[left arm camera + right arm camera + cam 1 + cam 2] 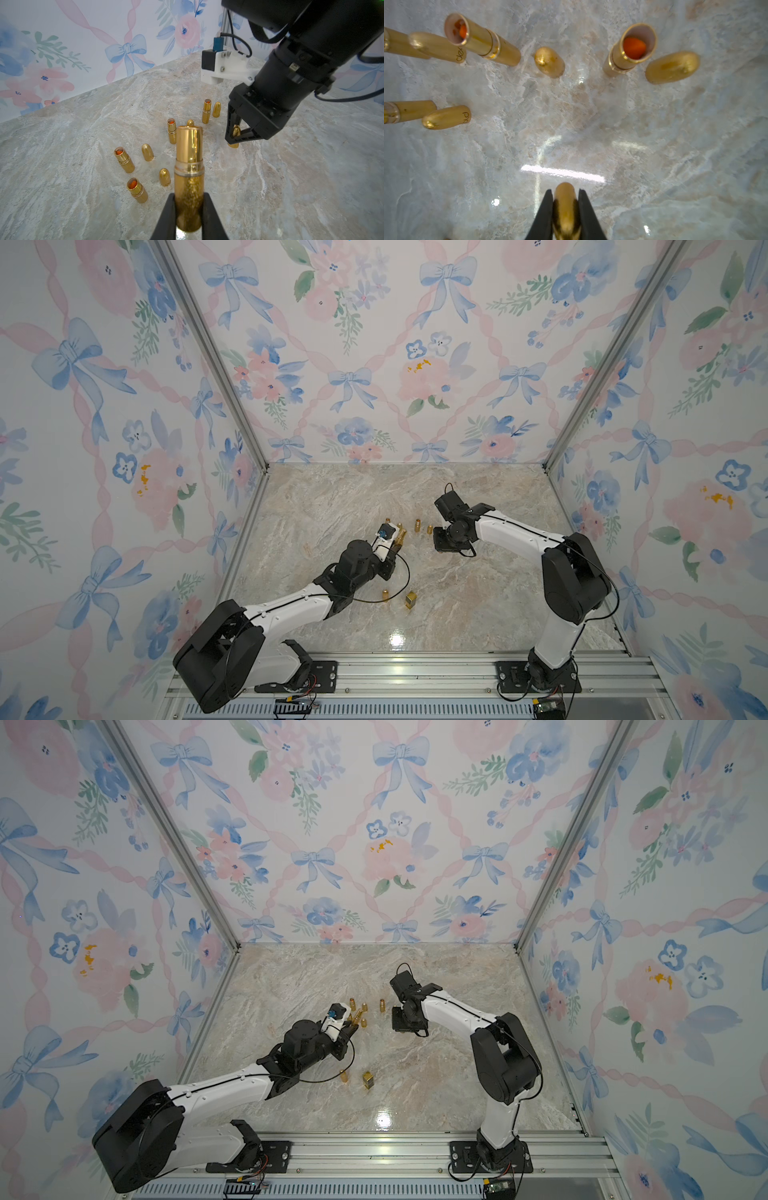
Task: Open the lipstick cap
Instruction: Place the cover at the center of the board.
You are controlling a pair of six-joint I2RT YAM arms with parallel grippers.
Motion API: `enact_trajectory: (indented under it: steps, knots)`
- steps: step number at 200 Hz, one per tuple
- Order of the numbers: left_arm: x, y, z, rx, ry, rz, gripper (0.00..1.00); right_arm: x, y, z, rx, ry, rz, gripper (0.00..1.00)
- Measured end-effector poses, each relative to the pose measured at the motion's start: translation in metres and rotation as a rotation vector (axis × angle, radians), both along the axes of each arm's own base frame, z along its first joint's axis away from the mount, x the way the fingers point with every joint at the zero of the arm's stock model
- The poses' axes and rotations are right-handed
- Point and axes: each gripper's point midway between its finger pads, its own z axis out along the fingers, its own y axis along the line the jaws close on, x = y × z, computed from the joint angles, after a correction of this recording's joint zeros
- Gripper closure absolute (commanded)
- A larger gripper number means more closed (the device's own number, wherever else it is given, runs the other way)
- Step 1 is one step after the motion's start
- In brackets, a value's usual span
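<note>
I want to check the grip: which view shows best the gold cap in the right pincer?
The right wrist view: the gold cap sits close, clamped between both fingers. The left wrist view shows it small; in both top views the right arm hides it.

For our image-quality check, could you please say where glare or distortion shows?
In both top views: one bright glare patch on the marble table near the front rail. Right wrist view: streaked reflections on the table; open lipsticks splay outward. Left wrist view: even light, but a small table glare spot at the bottom edge, by the fingertips.
</note>
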Motion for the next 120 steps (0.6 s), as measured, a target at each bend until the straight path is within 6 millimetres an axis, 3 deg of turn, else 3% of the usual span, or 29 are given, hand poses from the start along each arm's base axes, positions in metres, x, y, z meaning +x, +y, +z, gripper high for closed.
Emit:
enact_trajectory:
  steps: [68, 120]
  knots:
    - [0.001, -0.002, 0.008, -0.032, -0.025, -0.001, 1.00, 0.019, 0.016, -0.014, -0.047, -0.047, 0.032, 0.81]
    - [0.002, 0.002, 0.005, -0.034, -0.028, 0.007, 1.00, 0.024, 0.017, -0.021, -0.066, -0.053, 0.033, 0.81]
